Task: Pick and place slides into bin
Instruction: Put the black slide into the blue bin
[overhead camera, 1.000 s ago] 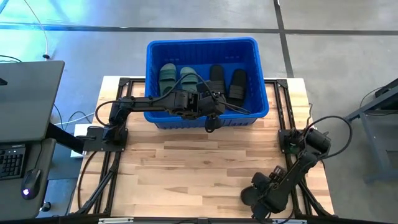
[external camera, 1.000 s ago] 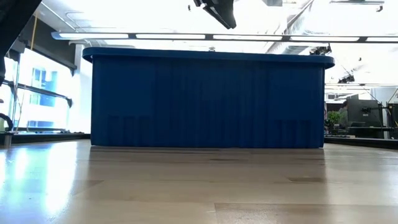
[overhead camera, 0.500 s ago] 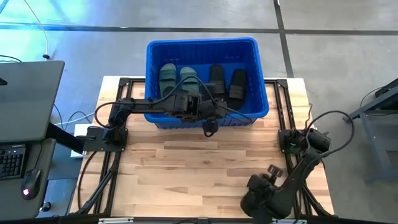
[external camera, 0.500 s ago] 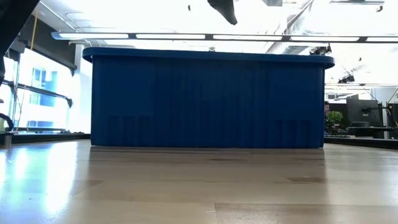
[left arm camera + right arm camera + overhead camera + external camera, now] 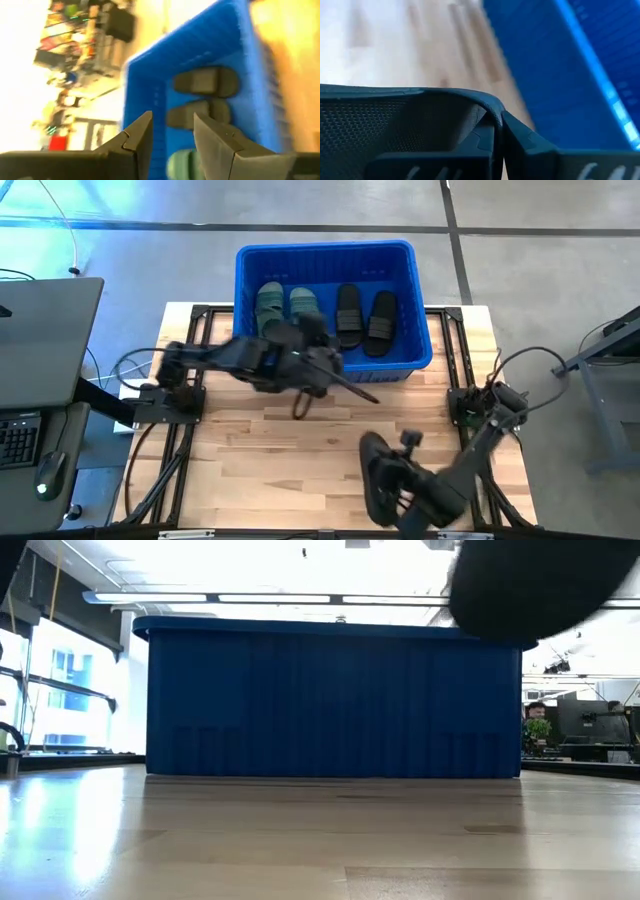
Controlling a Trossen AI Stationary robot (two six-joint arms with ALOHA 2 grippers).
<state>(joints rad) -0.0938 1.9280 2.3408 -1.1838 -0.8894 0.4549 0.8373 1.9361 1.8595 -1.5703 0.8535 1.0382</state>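
The blue bin (image 5: pixel 250 260) stands at the table's far middle. On its floor lie two green slides (image 5: pixel 270 305) and two black slides (image 5: pixel 348 310), side by side. My left gripper (image 5: pixel 172 125) hangs open and empty over the near part of the bin. My right gripper (image 5: pixel 403 483) is shut on another black slide (image 5: pixel 373 475) over the near right part of the table. That slide also shows as a dark shape (image 5: pixel 525 590) high in the low view. My right gripper pinches a thin curved edge (image 5: pixel 487 107) of the black slide between its two fingers; whether that edge is strap or sole, I cannot tell. The fingers come from the table's right side. The slide is lifted clear of the table, lengthwise from near to far.
Black metal frames (image 5: pixel 185 380) run along both side edges of the wooden table. A desk with a keyboard (image 5: pixel 20 440) stands off the left side. Bare wood (image 5: pixel 280 460) lies between the bin and the near edge.
My right gripper has gone from the near right corner toward the table's left and up, and the black slide has come with it, lifted clear. My left gripper has risen over the near part of the bin.
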